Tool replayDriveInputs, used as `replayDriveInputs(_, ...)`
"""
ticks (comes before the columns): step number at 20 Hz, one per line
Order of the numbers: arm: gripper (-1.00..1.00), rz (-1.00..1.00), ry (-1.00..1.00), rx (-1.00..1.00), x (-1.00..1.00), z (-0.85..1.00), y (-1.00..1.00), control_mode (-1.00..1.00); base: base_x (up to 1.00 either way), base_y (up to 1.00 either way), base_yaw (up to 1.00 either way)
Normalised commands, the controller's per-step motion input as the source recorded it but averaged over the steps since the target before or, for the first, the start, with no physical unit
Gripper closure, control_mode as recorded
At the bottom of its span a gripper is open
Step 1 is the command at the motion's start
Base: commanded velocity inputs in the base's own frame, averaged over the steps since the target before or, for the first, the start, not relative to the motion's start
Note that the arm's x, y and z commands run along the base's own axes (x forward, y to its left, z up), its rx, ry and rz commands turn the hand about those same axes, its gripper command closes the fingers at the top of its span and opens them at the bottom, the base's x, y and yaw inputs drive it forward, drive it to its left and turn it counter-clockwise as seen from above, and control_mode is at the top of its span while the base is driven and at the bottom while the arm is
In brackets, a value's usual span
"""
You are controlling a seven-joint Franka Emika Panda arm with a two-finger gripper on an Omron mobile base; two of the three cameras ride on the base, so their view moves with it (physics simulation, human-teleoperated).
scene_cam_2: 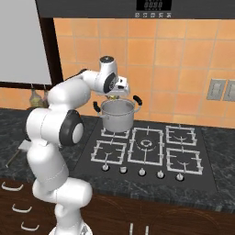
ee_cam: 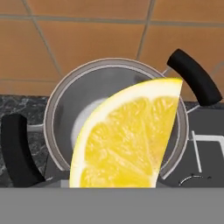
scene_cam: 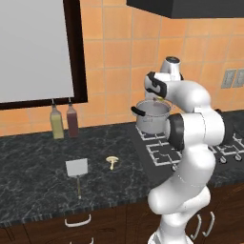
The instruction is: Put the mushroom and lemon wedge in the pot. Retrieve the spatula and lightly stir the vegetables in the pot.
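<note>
Hand view looks down past the lemon wedge [ee_cam: 131, 140], which hangs big and bright in front of the camera with the open mouth of the pot [ee_cam: 65, 105] right behind and below it; the pot looks bare inside. The fingertips are hidden behind the wedge, so the grip itself cannot be seen, but the wedge sits where the jaws [scene_cam: 162, 99] close, and it looks held between them. In the left base view the hand hovers just above the pot's rim, a sliver of yellow showing there. The pot stands on the back left burner of the stove [scene_cam_2: 147, 147]. On the dark table [scene_cam: 38, 162] to the left lie the mushroom [scene_cam: 112, 161] and the spatula [scene_cam: 77, 169], near each other but apart. Two bottles [scene_cam: 64, 121] stand at the wall.
</note>
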Motion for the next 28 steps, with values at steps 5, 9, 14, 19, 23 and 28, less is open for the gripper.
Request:
replayDriveInputs(5, 1.00, 0.00, 0.01, 0.00, 0.56, -0.09, -0.01, -1.00, 0.00, 0.00, 0.00)
replayDriveInputs(9, 1.00, 0.00, 0.06, 0.00, 0.66, -0.62, 0.00, -1.00, 0.00, 0.00, 0.00)
replayDriveInputs(14, 1.00, 0.00, 0.12, 0.00, 0.51, -0.44, 0.00, -1.00, 0.00, 0.00, 0.00)
replayDriveInputs(19, 1.00, 0.00, 0.06, 0.00, 0.17, -0.28, -0.02, -1.00, 0.00, 0.00, 0.00)
replayDriveInputs(23, 1.00, 0.00, 0.02, 0.00, 0.10, -0.36, -0.07, -1.00, 0.00, 0.00, 0.00)
replayDriveInputs(28, 1.00, 0.00, 0.00, 0.00, 0.01, -0.43, 0.00, -1.00, 0.00, 0.00, 0.00)
